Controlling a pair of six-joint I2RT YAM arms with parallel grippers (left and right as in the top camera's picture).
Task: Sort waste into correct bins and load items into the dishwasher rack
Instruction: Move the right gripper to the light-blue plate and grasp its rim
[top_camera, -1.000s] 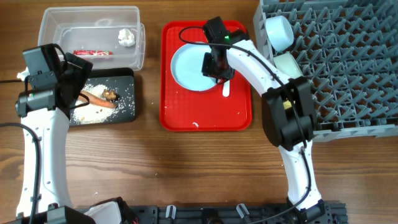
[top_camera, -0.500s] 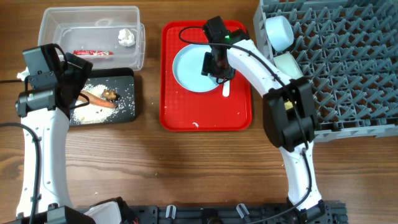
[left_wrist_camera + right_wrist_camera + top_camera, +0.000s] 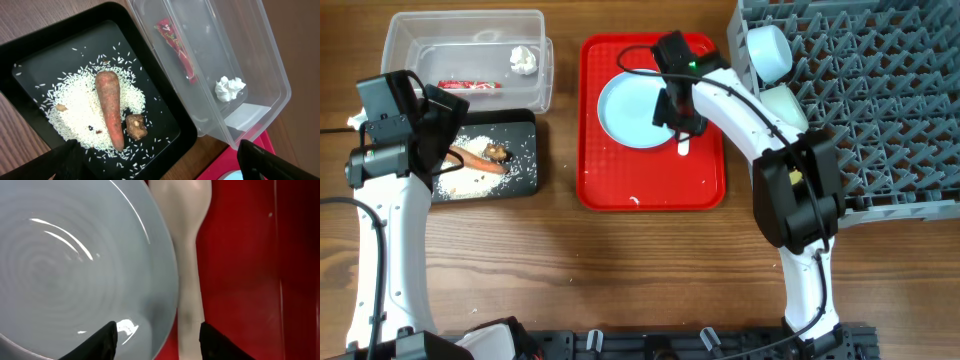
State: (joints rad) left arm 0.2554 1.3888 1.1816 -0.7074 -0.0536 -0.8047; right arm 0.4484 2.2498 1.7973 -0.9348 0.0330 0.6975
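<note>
The glossy white spoon [image 3: 187, 255] was laid along the plate [image 3: 75, 265], bowl end away from the right gripper [image 3: 162, 342], which was half open.

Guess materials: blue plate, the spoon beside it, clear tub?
Plate: glossy, sharp highlights, concentric rings; glazed ceramic or melamine, can't tell. Spoon: smooth off-white, soft sheen; probably plastic. Tub: transparent thin walls, table visible through them; plastic.

Your blue plate [image 3: 625, 110] lies flat on the red tray [image 3: 650, 190], white spoon [image 3: 683, 147] beside its rim. Wrapper [image 3: 467, 86] and tissue [image 3: 524, 59] sit in the clear tub [image 3: 410, 40]; carrot [image 3: 480, 160], rice [image 3: 470, 182], brown lump [image 3: 499, 152] in the black tray [image 3: 525, 120].
</note>
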